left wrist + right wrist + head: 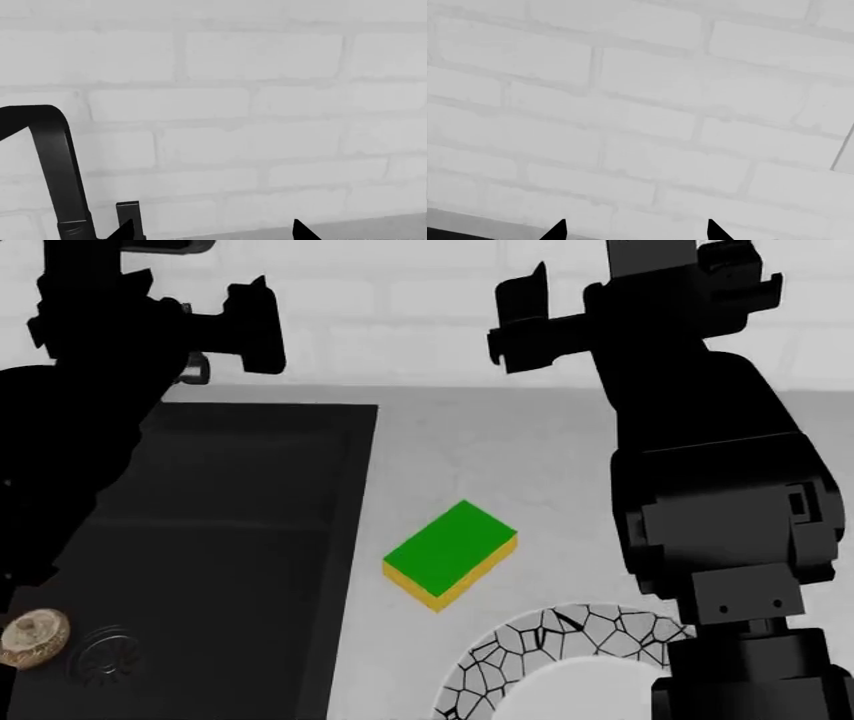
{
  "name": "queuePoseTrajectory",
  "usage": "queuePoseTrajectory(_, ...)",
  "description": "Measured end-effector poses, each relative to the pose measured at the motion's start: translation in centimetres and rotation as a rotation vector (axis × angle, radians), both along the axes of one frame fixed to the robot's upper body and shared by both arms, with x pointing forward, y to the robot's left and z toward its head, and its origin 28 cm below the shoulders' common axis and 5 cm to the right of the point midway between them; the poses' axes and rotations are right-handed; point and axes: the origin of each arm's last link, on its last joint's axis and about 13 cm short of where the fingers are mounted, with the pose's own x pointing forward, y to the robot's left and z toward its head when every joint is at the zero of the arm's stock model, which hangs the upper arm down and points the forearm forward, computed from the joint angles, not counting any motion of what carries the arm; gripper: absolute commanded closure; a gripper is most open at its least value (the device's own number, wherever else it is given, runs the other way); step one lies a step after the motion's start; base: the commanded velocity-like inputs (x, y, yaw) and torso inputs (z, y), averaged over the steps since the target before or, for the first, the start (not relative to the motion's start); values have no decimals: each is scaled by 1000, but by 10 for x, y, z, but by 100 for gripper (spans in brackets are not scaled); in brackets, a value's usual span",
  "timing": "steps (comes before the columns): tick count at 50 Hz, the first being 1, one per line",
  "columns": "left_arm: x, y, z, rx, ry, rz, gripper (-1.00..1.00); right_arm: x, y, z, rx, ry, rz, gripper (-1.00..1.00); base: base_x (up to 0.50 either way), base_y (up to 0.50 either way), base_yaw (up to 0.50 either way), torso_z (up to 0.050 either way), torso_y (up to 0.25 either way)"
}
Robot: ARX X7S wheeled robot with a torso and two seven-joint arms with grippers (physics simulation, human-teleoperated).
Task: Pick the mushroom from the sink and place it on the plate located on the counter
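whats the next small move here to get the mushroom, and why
Probably lower the left gripper down and back toward the mushroom. It is raised, open and empty, facing the brick wall, while the mushroom lies in the near left corner of the sink beside the drain. The plate waits on the counter.
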Motion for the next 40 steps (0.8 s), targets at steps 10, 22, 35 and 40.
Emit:
queuePoseTrajectory(10,-1,0,0,-5,13,-1,-100,-1,0,0,1,0,0,-100,0,0,0,0,-146)
queuePoseTrajectory(22,-1,1,-1,-6,18,4,-100,-1,0,1,0,2,1,-100,-1,0,0,0,-149)
queuePoseTrajectory(35,-1,1,-3,-3,23,5,-100,0,1,1,-1,3,3,-100,-1,0,0,0,-149)
queuePoseTrajectory(40,-1,1,-4,-1,25,5,-100,0,1,1,-1,3,4,-100,-2,0,0,0,-150)
